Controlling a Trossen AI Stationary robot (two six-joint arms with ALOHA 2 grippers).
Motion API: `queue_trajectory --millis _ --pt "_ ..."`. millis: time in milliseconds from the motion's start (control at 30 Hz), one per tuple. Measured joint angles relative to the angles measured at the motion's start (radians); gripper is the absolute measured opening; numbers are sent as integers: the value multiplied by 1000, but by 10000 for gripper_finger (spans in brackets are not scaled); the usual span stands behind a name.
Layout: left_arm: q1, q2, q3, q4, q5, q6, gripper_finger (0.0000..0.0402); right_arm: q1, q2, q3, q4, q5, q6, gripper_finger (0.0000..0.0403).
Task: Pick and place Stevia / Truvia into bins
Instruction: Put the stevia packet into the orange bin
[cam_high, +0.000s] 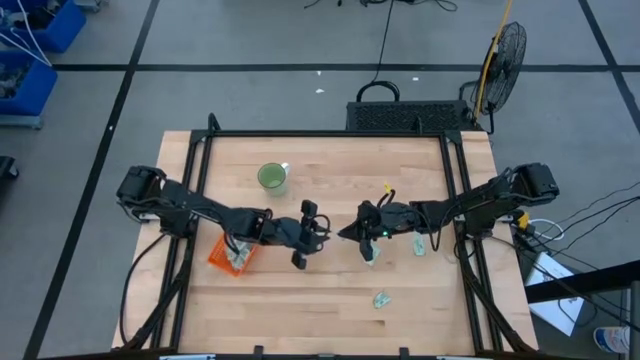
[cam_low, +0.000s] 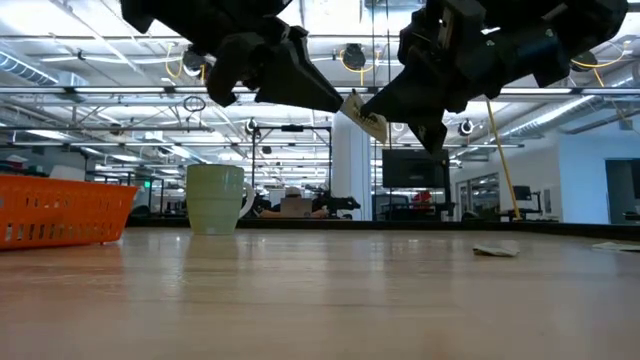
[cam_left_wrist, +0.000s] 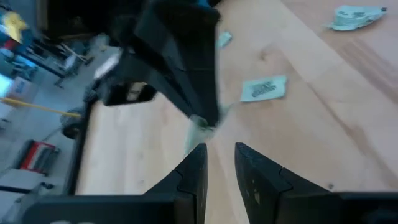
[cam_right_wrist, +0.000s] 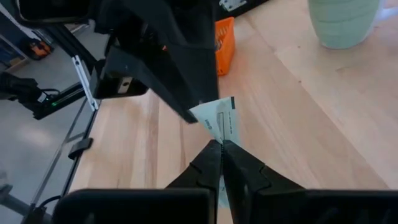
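Observation:
Both grippers meet in mid-air over the table's middle. My right gripper is shut on one white-and-green Stevia packet, which the low view shows well above the table as packet. My left gripper is open, its fingertips right at the packet's free end. The orange bin stands under the left arm with several packets inside. Three more packets lie flat on the wood. My right gripper pinches the packet by one end between its two fingers, coming level from the table's right side. The packet is lifted clear and sticks out past the fingertips toward the left gripper, slanting. My left gripper's fingertips stand at the packet's far end; whether they touch it I cannot tell.
A round green cup stands on the far side of the table, behind the left arm. The black frame rails run along both table sides. Bare wood lies along the near edge.

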Motion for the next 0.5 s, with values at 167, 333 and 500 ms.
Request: queue_trajectory --millis 167,333,500 --pt "22 0 0 37 26 52 88 0 0 0 5 0 0 9" --pt "40 0 0 48 102 58 88 0 0 0 20 -5 1 9" --pt "43 0 0 55 51 97 88 0 0 0 40 -77 31 9"
